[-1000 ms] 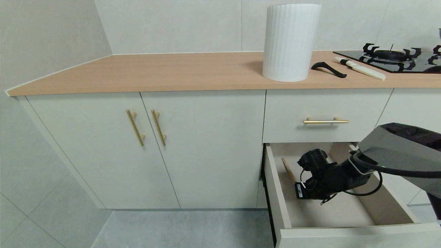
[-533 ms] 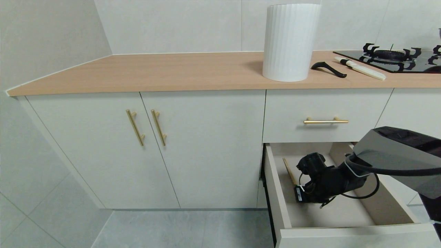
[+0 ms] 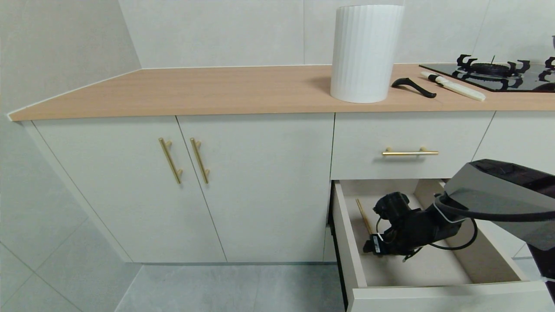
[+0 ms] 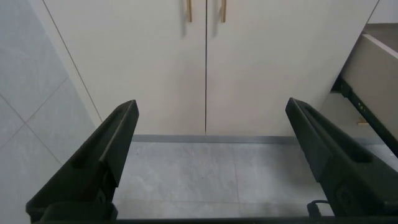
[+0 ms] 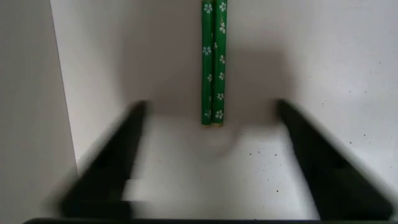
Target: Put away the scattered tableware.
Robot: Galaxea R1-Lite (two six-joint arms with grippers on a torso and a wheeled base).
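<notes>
A pair of green chopsticks (image 5: 213,62) with small white flowers lies on the pale floor of the open lower drawer (image 3: 433,295), close to its left wall; in the head view the chopsticks (image 3: 363,217) look tan. My right gripper (image 5: 211,111) is down inside the drawer, open, its fingers (image 5: 112,162) spread wide to either side of the chopsticks' near end without touching them. From the head view the right gripper (image 3: 371,248) sits just in front of the chopsticks. My left gripper (image 4: 211,109) hangs open and holding nothing, low above the floor tiles, facing the cabinet doors.
On the wooden countertop stand a tall white ribbed container (image 3: 365,52), a black-handled utensil (image 3: 414,87) and a white knife (image 3: 453,86), beside a black gas hob (image 3: 494,71). The drawer above, with its gold handle (image 3: 409,152), is closed. The double cabinet doors (image 3: 186,186) are closed.
My right arm has sunk a little lower into the drawer and its gripper end has shifted slightly toward the drawer's left wall. The chopsticks lie in the same place.
</notes>
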